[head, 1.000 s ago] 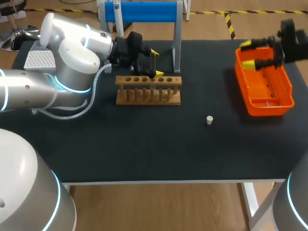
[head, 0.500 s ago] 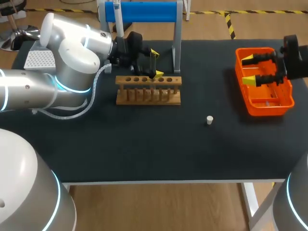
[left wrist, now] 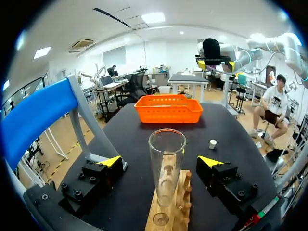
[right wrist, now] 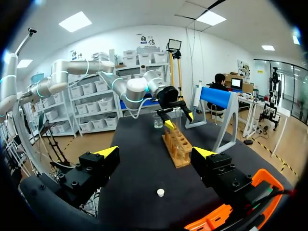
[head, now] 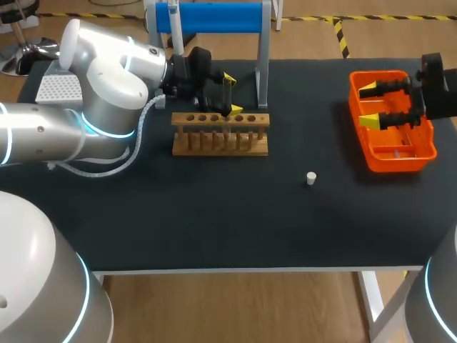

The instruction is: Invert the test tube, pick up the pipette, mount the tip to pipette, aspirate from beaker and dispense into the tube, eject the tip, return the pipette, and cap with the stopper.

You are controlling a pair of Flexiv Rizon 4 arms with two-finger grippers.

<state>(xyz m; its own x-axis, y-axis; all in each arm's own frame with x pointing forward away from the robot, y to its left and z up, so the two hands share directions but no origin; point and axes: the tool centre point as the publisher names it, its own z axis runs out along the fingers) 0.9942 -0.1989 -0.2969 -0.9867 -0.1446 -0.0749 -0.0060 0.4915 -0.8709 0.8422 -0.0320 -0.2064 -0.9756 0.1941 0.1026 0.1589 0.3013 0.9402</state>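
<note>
Your left gripper (head: 232, 93) sits at the far side of the tabletop (head: 214, 214), just over the far edge of the wooden rack (head: 220, 133). Its fingers are spread wide. In the left wrist view the gripper (left wrist: 161, 161) has the test tube (left wrist: 166, 163) between its fingers, and neither yellow tip touches the glass. The tube stands upright in the rack (left wrist: 169, 211) near the gripper's end, open mouth up.

Your right gripper (head: 369, 105) hangs over the orange basket (head: 391, 153) at the right edge of the tabletop, well apart from the rack. Its fingers are also spread and hold nothing; the right wrist view shows the gripper (right wrist: 155, 153) with open tabletop between the tips.

The white stopper (head: 311, 178) lies alone on the tabletop between the rack and the basket, nearer the rack. In the right wrist view you see the stopper (right wrist: 160, 192) below and ahead of the fingers.

A blue-topped stand (head: 214, 18) rises at the far edge behind the rack.
</note>
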